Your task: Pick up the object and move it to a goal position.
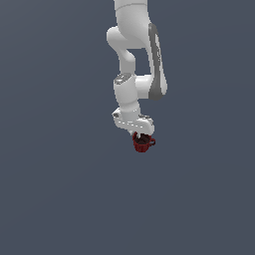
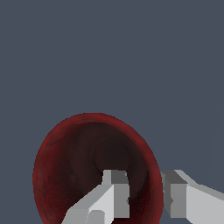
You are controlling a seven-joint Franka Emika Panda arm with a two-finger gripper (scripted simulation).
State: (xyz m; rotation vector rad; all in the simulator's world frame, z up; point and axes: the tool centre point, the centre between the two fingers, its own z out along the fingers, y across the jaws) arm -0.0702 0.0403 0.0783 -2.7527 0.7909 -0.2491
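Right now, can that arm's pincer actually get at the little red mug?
Yes, it seems so: the pincer already straddles the mug's wall, one finger inside and the other outside. Nothing stands in the way.

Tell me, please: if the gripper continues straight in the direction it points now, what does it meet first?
The gripper would probably meet the dark red mug first: one finger is inside, the other outside the wall. Depth is uncertain.
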